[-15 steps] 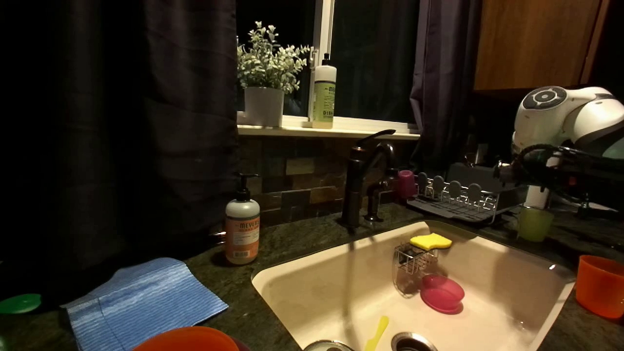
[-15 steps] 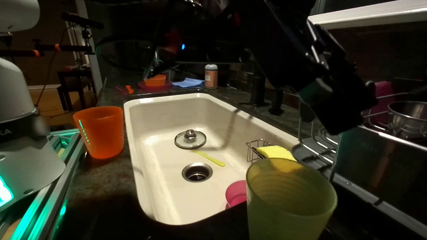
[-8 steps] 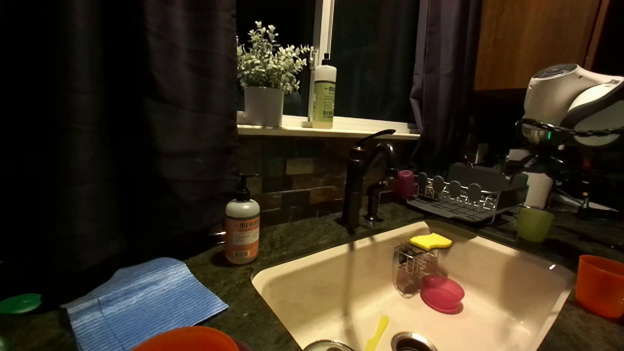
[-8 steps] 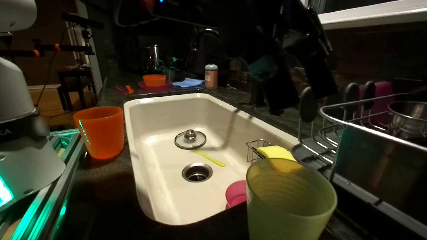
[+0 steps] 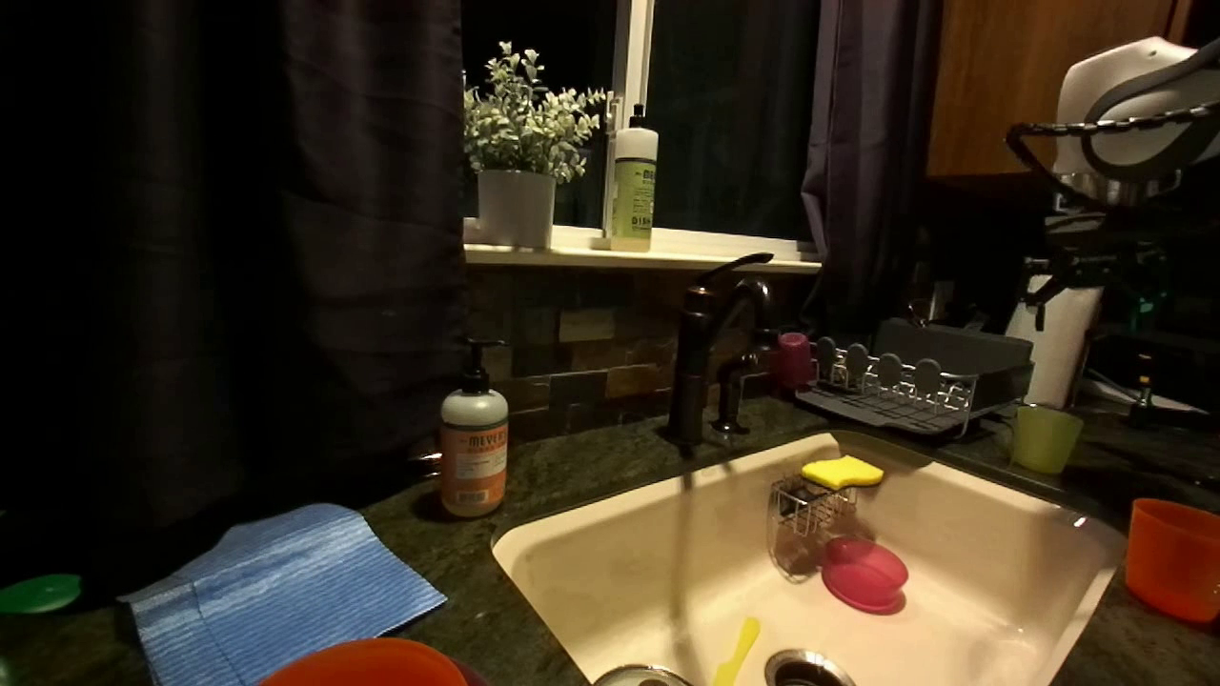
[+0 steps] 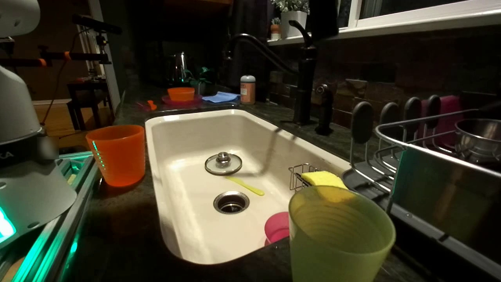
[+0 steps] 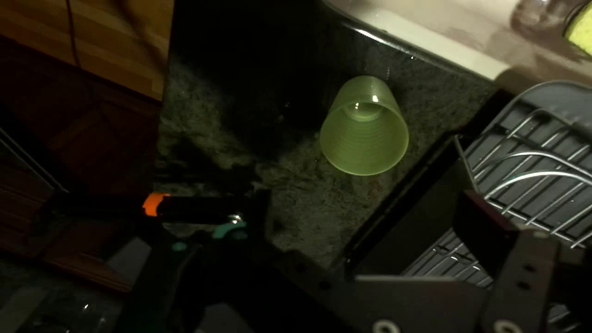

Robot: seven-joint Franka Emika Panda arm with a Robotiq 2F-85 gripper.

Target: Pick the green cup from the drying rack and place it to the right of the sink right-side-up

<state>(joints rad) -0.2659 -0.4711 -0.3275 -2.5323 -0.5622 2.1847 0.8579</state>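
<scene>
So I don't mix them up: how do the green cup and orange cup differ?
Colour: the green cup is pale lime, the orange cup vivid orange.
Place: the green cup stands beside the drying rack, the orange cup beside the robot's base.
The wrist view shows the green cup, not the orange cup.
Both are tapered and stand upright on the counter.
</scene>
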